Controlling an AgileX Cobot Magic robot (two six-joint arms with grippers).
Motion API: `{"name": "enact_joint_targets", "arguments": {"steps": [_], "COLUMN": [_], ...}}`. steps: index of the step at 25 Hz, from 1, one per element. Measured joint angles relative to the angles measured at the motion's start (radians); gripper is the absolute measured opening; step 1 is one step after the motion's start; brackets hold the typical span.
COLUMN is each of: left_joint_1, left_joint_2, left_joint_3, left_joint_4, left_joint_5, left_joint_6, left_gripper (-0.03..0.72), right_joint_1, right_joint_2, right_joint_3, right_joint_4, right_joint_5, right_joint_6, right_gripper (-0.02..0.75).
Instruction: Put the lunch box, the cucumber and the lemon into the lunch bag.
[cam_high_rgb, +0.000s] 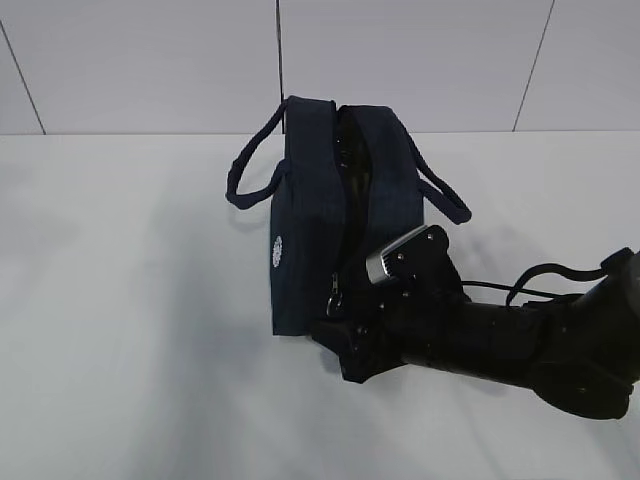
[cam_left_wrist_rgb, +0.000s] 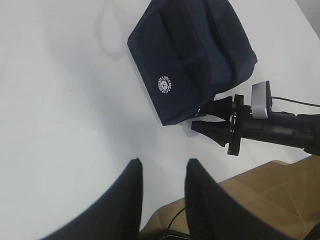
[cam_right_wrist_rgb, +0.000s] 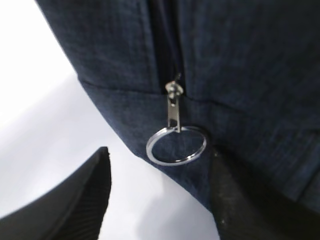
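The right gripper (cam_right_wrist_rgb: 160, 195) is being held with its jaws parted and empty at the near end of the lunch bag (cam_high_rgb: 330, 215), one finger (cam_right_wrist_rgb: 80, 200) standing clear of the fabric over the white counter (cam_high_rgb: 130, 330) and the other pressed close against the bag's corner. The metal ring pull (cam_right_wrist_rgb: 176, 144) is hanging just between and slightly ahead of the two fingers, below the zipper slider, and nothing is being gripped. The zipper line is running away from the gripper along the top of the bag, so the bag's long axis is lying roughly across the right arm's reach. In the exterior view the top seam is being seen parted toward the far end, with the two loop handles drooping to either side of the bag.

The left gripper (cam_left_wrist_rgb: 162, 192) is being kept well back from the bag, its jaws partly open with only bare counter between them; the bag is lying ahead of it and to its right, logo side facing it. The right arm is judged much the nearer to the ring pull, and the coming move is judged to turn on that ring being taken. The lunch box, cucumber and lemon are not being shown in any view; whether they are already in the bag cannot be told.
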Motion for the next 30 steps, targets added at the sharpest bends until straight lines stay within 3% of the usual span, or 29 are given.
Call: {"name": "enact_joint_targets", "arguments": {"steps": [10,30], "left_joint_1": [0.0,0.0], "left_joint_2": [0.0,0.0], "left_joint_3": [0.0,0.0], "left_joint_4": [0.0,-0.004], "left_joint_5": [0.0,-0.001], "left_joint_6": [0.0,0.0], "left_gripper": [0.208,0.208], "right_joint_1": [0.0,0.0], "right_joint_2": [0.002,0.081], "right_joint_3": [-0.02,-0.078], "right_joint_4": [0.072,0.03], "right_joint_5": [-0.069,-0.126], "right_joint_6": [0.0,0.0], "right_gripper": [0.466,0.467]}}
